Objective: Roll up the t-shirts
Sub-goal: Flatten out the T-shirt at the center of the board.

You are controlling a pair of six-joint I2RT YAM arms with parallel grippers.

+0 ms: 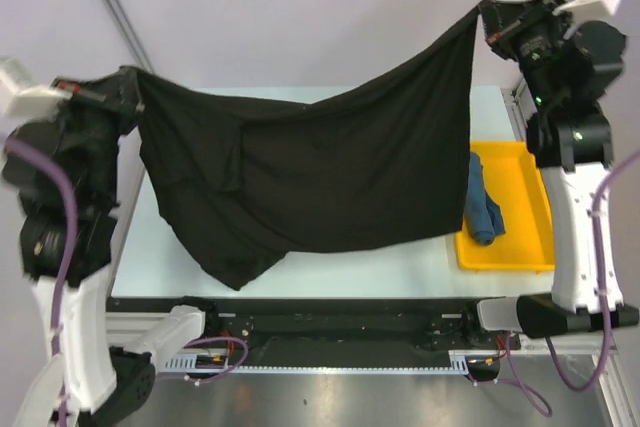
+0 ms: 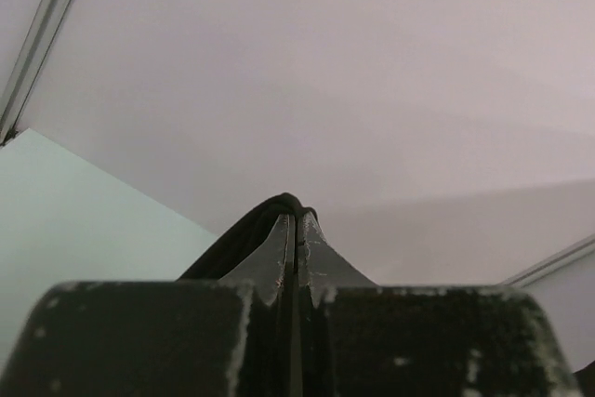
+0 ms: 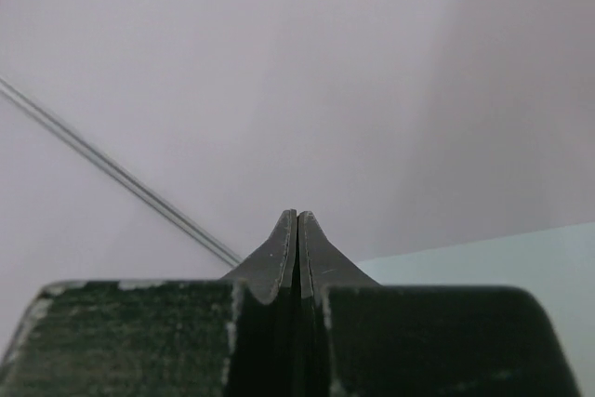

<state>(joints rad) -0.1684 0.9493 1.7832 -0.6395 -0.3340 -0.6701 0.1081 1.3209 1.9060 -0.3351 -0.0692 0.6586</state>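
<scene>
Both pairs of jaws are clenched. The left jaws pinch a thin fold of the black t-shirt right at their tips. The right jaws show no cloth in their own wrist view, though from above the shirt's corner runs straight up to them, so we judge that they hold it too. The grips are our first worry: they are so shallow that a tug or a sag could let a corner slip, and the shirt would drop in a heap. Our second worry is the yellow tray. The shirt's right edge hangs just beside the tray's left rim and partly in front of the teal t-shirt, so lowering it carelessly could drape it over the tray or drag that bundle. The black t-shirt hangs stretched between the two arms, left of the tray and above the worktop. Its top edge sags in the middle and its lower edge droops to a point on the side far from the tray. A sleeve or flap is doubled over there, which we expect would crease the roll. The teal t-shirt lies bunched in the tray's left part.
</scene>
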